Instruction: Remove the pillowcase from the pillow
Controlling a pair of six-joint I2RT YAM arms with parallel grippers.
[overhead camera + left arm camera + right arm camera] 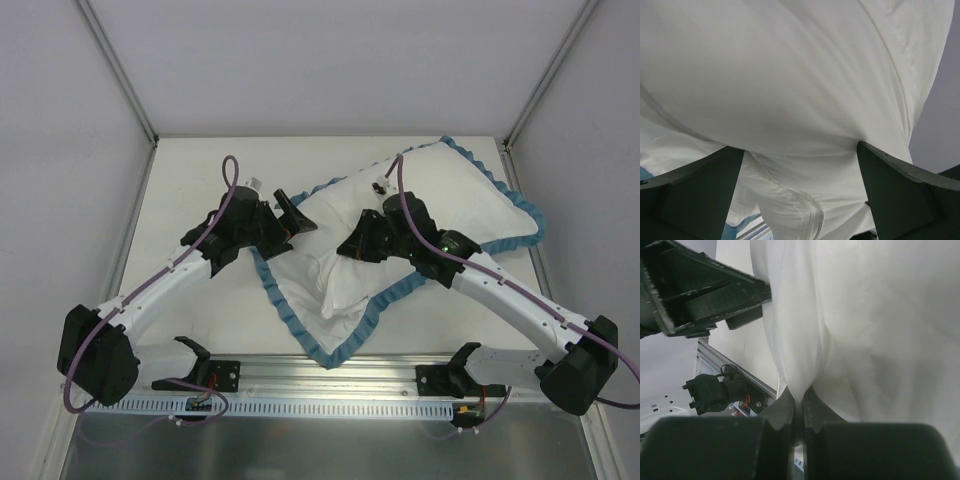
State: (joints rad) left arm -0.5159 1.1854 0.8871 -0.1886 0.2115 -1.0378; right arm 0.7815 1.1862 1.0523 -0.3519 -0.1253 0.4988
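The pillowcase (330,300) lies diagonally on the table, white inside up, with teal-blue ruffled edging around it. The plump white pillow (450,195) fills its far right part. My left gripper (292,215) is open at the pillow's left end. In the left wrist view its fingers (695,200) stand wide apart around bulging white fabric with a stitched seam (790,200); the gripper (800,150) grips nothing. My right gripper (355,245) is shut on a thin fold of white cloth (795,340), seemingly the pillowcase's inside; it (801,400) pinches the fold tight.
The table (200,170) has grey walls at the left, back and right. A metal rail (330,385) with black brackets (205,365) runs along the near edge. My left gripper's finger (705,290) shows at the top left of the right wrist view.
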